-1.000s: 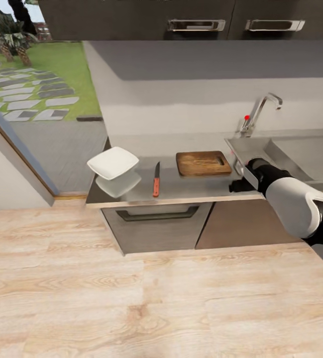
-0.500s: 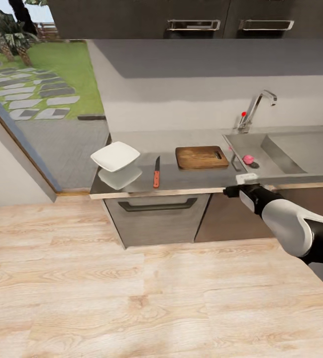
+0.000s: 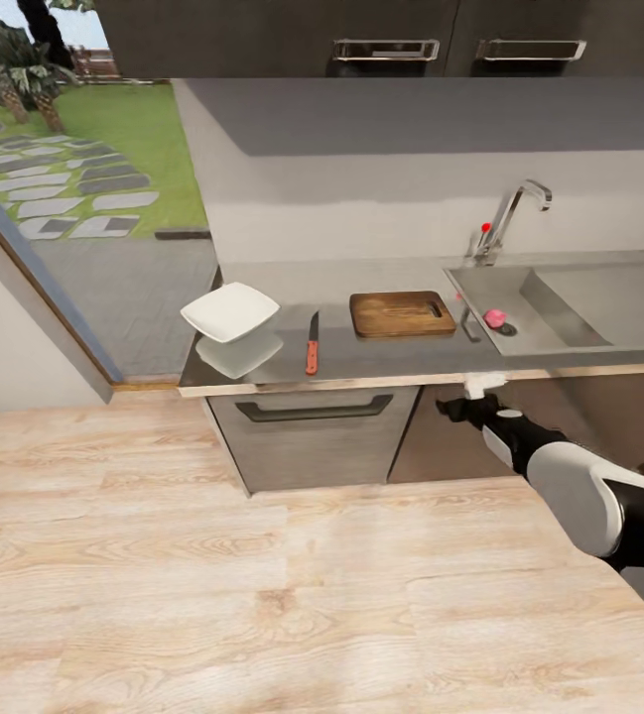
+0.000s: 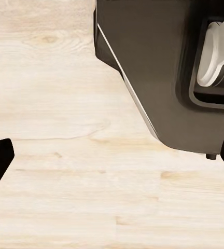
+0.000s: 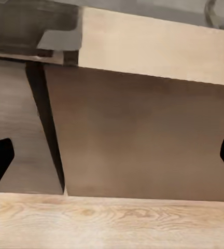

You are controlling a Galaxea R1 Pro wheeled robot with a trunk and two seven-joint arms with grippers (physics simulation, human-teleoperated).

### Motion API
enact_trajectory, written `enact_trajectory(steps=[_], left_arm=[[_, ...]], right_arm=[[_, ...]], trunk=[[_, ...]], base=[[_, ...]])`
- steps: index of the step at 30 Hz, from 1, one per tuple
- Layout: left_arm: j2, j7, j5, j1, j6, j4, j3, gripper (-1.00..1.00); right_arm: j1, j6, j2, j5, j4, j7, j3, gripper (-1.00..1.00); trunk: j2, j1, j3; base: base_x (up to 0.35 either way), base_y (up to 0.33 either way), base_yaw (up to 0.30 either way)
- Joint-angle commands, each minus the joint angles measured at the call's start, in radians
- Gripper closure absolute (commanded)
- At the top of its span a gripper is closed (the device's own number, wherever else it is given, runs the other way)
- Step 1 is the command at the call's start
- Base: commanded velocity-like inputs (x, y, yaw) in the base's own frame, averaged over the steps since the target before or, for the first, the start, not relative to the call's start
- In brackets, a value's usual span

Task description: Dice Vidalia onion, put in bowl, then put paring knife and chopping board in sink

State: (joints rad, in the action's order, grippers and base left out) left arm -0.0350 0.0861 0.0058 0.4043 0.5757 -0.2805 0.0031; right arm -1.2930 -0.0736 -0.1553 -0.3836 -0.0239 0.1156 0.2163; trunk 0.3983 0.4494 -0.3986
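The small pinkish Vidalia onion (image 3: 496, 318) lies in the left part of the grey steel sink (image 3: 599, 307), below the chrome tap (image 3: 508, 220). Left of the sink, the brown chopping board (image 3: 402, 313) lies flat on the countertop (image 3: 381, 359). The paring knife (image 3: 312, 347) with its reddish handle rests further left, and the white square bowl (image 3: 230, 311) stands at the counter's left end. My right gripper (image 3: 457, 407) hangs below the counter's front edge, before the cabinet fronts; in the right wrist view it (image 5: 112, 161) is open and empty. My left gripper (image 4: 112, 161) is open over the floor.
A grey drawer front with a dark bar handle (image 3: 314, 409) sits under the knife. Upper cabinets (image 3: 381, 40) hang above the counter. Light wooden floor (image 3: 262, 595) spreads in front. A glass opening to a garden (image 3: 73, 169) lies at the left. The robot's dark base (image 4: 164, 78) shows in the left wrist view.
My right arm has dropped from the counter top by the sink to below the counter's front edge. With the arm lowered, the onion now shows in the sink. The camera shifted slightly early on.
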Motion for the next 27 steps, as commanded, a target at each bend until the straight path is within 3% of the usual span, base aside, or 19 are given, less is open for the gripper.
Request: enact_trajectory(steps=[1, 17, 25, 26, 27], left_arm=[[0.000, 0.003, 0.000, 0.001, 0.001, -0.002, 0.000, -1.00], [0.000, 0.003, 0.000, 0.001, 0.001, -0.002, 0.000, -1.00], [0.000, 0.003, 0.000, 0.001, 0.001, -0.002, 0.000, -1.00], [0.000, 0.003, 0.000, 0.001, 0.001, -0.002, 0.000, -1.00], [0.000, 0.003, 0.000, 0.001, 0.001, -0.002, 0.000, -1.00]], right_arm=[[0.016, -0.023, 0.000, -0.008, 0.001, 0.004, 0.008, -1.00], [0.231, -0.184, 0.009, -0.008, 0.002, 0.001, 0.006, -1.00], [0.393, -0.249, 0.040, -0.008, 0.002, -0.014, 0.006, -1.00], [0.461, -0.304, 0.058, -0.008, 0.003, -0.023, 0.005, -1.00], [0.490, -0.316, 0.066, -0.008, 0.004, -0.029, 0.005, -1.00]], trunk=[[0.002, 0.001, -0.001], [0.002, 0.001, -0.001], [0.002, 0.001, -0.001], [0.002, 0.001, -0.001], [0.002, 0.001, -0.001]], base=[[0.000, 0.000, 0.000], [0.000, 0.000, 0.000], [0.000, 0.000, 0.000], [0.000, 0.000, 0.000], [0.000, 0.000, 0.000]])
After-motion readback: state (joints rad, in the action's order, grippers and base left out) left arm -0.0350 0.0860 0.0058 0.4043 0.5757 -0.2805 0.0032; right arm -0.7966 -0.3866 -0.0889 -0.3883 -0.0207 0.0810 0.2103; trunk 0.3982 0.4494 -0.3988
